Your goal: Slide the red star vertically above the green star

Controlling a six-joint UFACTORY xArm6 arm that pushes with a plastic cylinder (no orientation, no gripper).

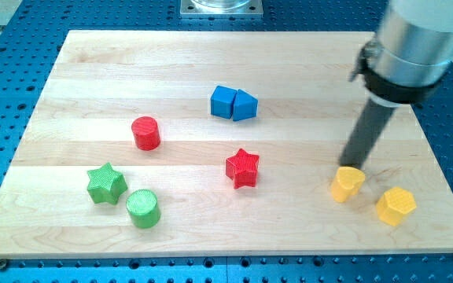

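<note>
A pale wooden bench (305,71) with visible plank joints is seen resting on a blue perforated base plate (6,86). A grey metal mount (221,7) is visible at the view's top edge.

No hand is fitted to the arm, so no open or closed state applies; the arm ends in a straight dark rod (366,137) below a silver and black housing (411,47). My tip (351,167) is located at the view's right, touching or just above the top edge of a yellow plastic block of rounded, roughly heart-like shape (347,185); actual contact cannot be determined. A second yellow plastic block of hexagonal shape (395,206) is placed just to the right of it and slightly lower.

The red plastic star block (243,167) is located near the centre of the bench, slightly below the middle. It is well apart from my tip, which stands to its right. The green plastic star block (106,183) is located at the lower left of the bench, well apart from the red star and slightly lower in the view. The red star is therefore positioned to the right of the green star, not above it.

A green plastic cylinder block (142,208) is placed just beside the green star, at its lower right. A red plastic cylinder block (145,132) is located above the green star and slightly to its right. Two blue plastic blocks (233,103), touching side by side, are located above the red star; their exact shapes cannot be determined.
</note>
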